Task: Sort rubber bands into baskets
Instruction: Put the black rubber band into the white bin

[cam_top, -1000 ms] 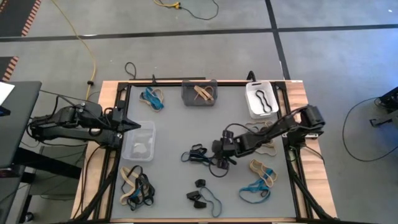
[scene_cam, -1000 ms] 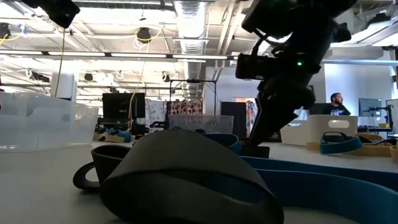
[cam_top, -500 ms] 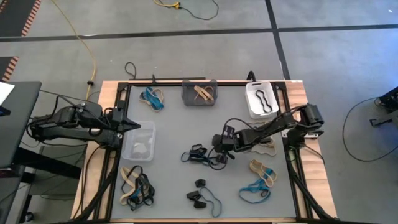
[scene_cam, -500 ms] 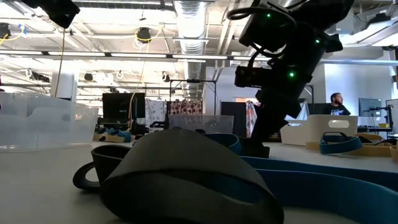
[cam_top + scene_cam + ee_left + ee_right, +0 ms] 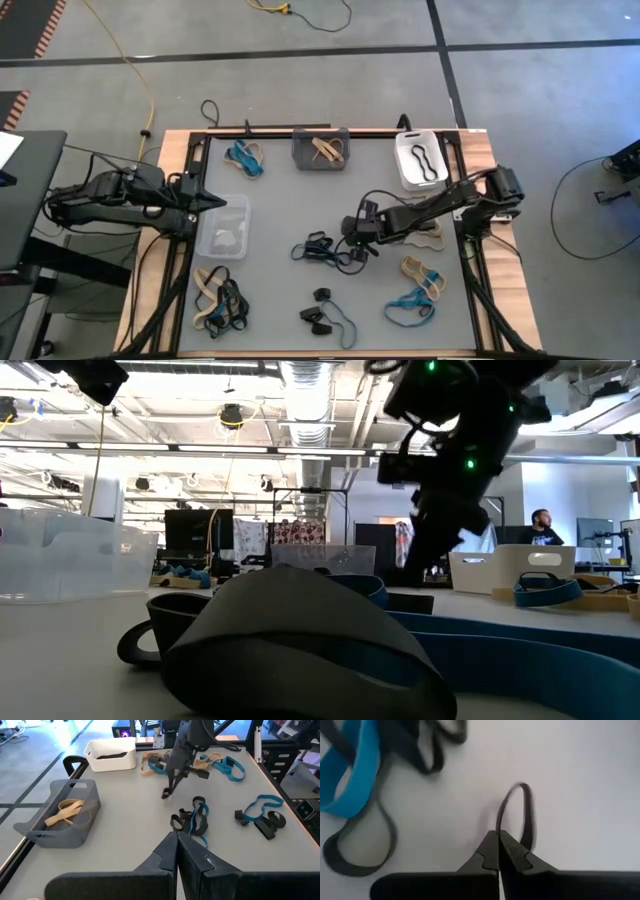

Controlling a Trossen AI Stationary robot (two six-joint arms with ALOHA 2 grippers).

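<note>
My right gripper (image 5: 353,254) is near the table's middle, shut on a thin black rubber band (image 5: 519,812) just above the tabletop. Beside it lies a tangle of black and blue rubber bands (image 5: 318,248). More bands lie at the near left (image 5: 215,300), near middle (image 5: 322,315), near right (image 5: 412,300) and far left (image 5: 246,157). The dark grey basket (image 5: 320,150) holds a tan band, the white basket (image 5: 420,160) a black one, and the clear basket (image 5: 222,228) stands at the left. My left gripper (image 5: 222,203) waits shut over the clear basket's far rim. My right gripper pinches the black band at one end of its loop (image 5: 499,831) between the tips of its two fingers. The fingers slant down from the table's right side. The rest of the loop (image 5: 166,794) droops beyond the tips; whether it still touches the table I cannot tell.
Dark frame rails (image 5: 200,180) run along the table's left, far and right edges. Tan and blue bands (image 5: 430,235) lie under the right arm. Bare grey surface (image 5: 290,205) lies between the clear basket and the right gripper.
My right gripper has shut its fingers on the black band and has drawn back slightly toward the table's far side, its tip lifting off the surface in the low view. The tangle of black and blue bands beside it has stayed where it was.
</note>
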